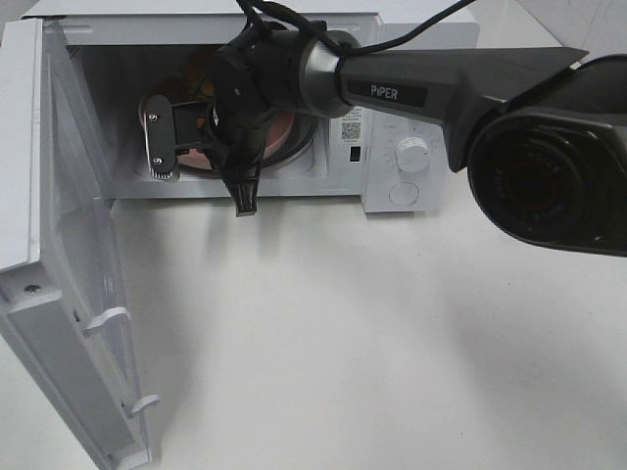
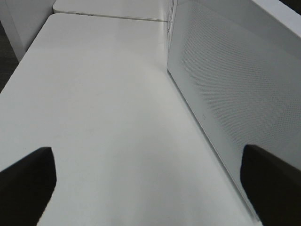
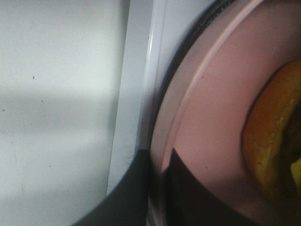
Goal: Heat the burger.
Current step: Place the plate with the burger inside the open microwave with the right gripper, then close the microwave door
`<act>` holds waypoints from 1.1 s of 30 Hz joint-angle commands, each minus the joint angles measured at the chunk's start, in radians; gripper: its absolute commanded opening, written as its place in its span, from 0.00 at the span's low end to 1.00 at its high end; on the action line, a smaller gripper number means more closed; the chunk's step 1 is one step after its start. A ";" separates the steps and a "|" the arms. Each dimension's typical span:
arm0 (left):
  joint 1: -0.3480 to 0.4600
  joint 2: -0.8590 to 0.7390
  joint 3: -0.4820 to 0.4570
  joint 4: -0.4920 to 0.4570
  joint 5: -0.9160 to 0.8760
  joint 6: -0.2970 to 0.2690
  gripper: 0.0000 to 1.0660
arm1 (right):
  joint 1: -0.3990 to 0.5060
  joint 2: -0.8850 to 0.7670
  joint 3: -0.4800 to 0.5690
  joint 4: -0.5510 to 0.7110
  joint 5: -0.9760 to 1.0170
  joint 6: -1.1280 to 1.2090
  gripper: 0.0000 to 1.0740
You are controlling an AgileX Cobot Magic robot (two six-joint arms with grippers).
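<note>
The burger (image 3: pixel 275 136) shows its golden-brown bun on the round pink plate (image 3: pixel 211 127) in the right wrist view. The plate lies inside the open microwave (image 1: pixel 431 34), with its rim at the front sill. My right gripper (image 3: pixel 157 188) is shut on that rim, one finger on each side of it. From the high camera, the right gripper (image 1: pixel 243 194) reaches into the oven mouth and its wrist hides most of the burger; part of the pink plate (image 1: pixel 286 132) shows behind it. My left gripper (image 2: pixel 148 188) is open over the bare table, holding nothing.
The microwave door (image 1: pixel 69 255) swings out wide on the left, and its perforated panel (image 2: pixel 225 84) stands close beside the left gripper. Control knobs (image 1: pixel 413 154) sit on the oven's right side. The white table (image 1: pixel 372 333) spreads out in front.
</note>
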 commanded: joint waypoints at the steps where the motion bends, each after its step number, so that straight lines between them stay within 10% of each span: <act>1: -0.004 -0.015 0.002 -0.006 -0.013 -0.004 0.96 | -0.006 -0.012 -0.014 -0.015 -0.043 0.007 0.07; 20: -0.004 -0.015 0.002 -0.006 -0.013 -0.004 0.96 | -0.003 -0.025 -0.013 -0.014 -0.018 0.013 0.47; 33: -0.004 -0.015 0.002 -0.006 -0.013 -0.004 0.96 | -0.003 -0.129 0.178 -0.024 -0.166 0.014 0.71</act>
